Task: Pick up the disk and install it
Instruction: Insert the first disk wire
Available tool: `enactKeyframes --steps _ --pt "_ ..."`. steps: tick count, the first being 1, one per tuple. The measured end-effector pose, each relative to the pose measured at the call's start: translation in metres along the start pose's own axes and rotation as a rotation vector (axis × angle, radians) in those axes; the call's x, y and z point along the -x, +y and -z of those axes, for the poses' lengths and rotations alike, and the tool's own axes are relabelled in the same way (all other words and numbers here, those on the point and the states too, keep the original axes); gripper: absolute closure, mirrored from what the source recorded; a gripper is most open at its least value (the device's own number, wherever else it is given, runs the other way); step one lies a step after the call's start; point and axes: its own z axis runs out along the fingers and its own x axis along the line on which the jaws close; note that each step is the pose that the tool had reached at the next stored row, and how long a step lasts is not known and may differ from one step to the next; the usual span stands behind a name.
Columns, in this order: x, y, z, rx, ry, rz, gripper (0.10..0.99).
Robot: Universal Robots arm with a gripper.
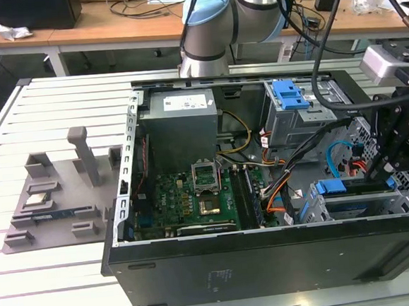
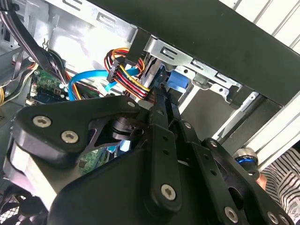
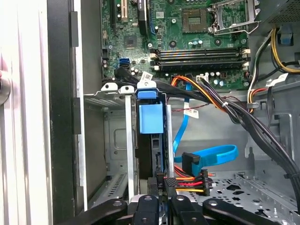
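In the exterior view, the pincer [image 1: 380, 174] is hanging over the drive bay at the near corner of the open computer case [image 1: 270, 261]. The disk [image 1: 331, 187] is standing on edge in that bay, just below the pincer, with its blue bracket showing. Beyond the pincer a black cable bundle [image 1: 310, 141] is crossing towards the grey drive cage [image 1: 289, 107]. The motherboard [image 1: 194, 196] and the power supply [image 1: 180, 119], which is carrying a pale label too small to read, are lying farther off.

In the second wrist view, the pincer [image 2: 164, 101] is reaching down at the blue bracket of the disk [image 2: 177, 83]. Red, yellow and black power wires [image 2: 129, 77] are crowding in just beside it.

In the first wrist view, the disk [image 3: 151, 117] is sitting upright in the bay straight ahead of the pincer [image 3: 161, 206]. A blue data cable [image 3: 211, 154] is looping alongside, and small white tags [image 3: 191, 112] are hanging on the wiring. Whether the pincer is gripping the disk or merely meeting it cannot be told.
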Motion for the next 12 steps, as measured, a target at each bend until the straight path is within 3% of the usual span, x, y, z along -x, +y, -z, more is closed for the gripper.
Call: enactKeyframes --steps 12 --pt "0.0019 -0.0001 -0.0022 0.0 -0.0002 0.0 0.918"
